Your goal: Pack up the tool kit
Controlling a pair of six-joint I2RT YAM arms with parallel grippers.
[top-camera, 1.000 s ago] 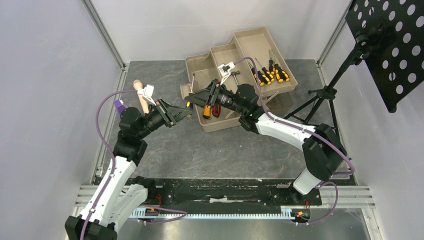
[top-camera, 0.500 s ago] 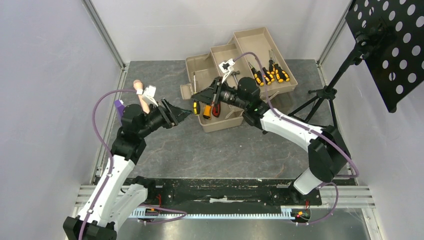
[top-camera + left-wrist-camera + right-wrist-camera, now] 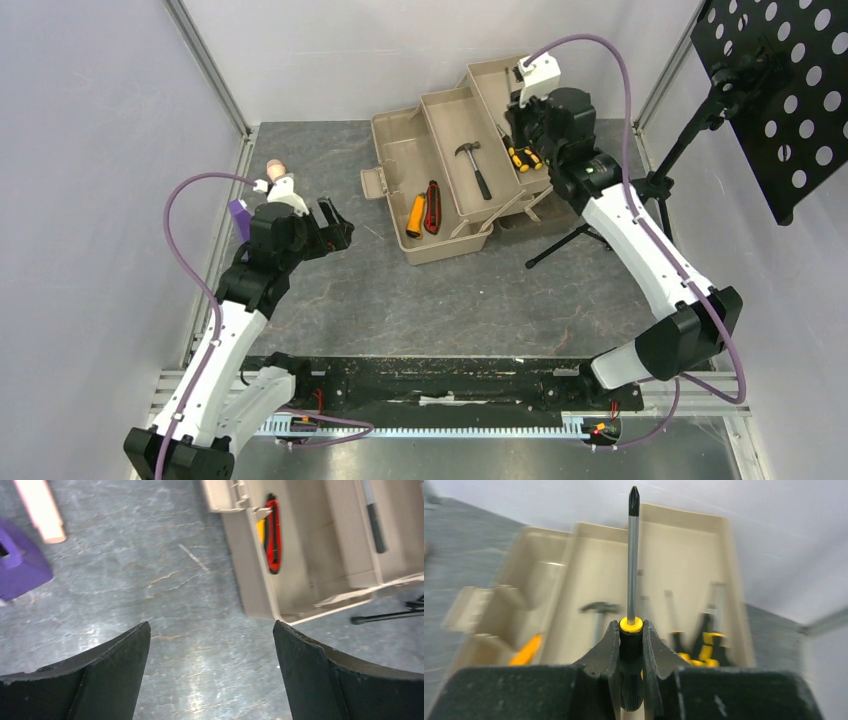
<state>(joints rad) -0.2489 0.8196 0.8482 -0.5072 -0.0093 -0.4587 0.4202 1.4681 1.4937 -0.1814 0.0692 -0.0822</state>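
Screwdriver (image 3: 632, 555), black-handled, yellow-collared Phillips, clamped in right tool (image 3: 630, 625): lay flat in far tray (image 3: 492, 80) of tan plastic toolbox (image 3: 400, 160); left tool (image 3: 211, 630) apart, empty.

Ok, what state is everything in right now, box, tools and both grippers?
Toolbox: open, trays folded out.
Hammer: lying in the middle tray.
Knife: lying in the bottom compartment beside an orange tool.
Screwdriver: clamped in the right gripper, over the trays.
Other screwdrivers: lying in the far tray.
Left gripper: open, empty.
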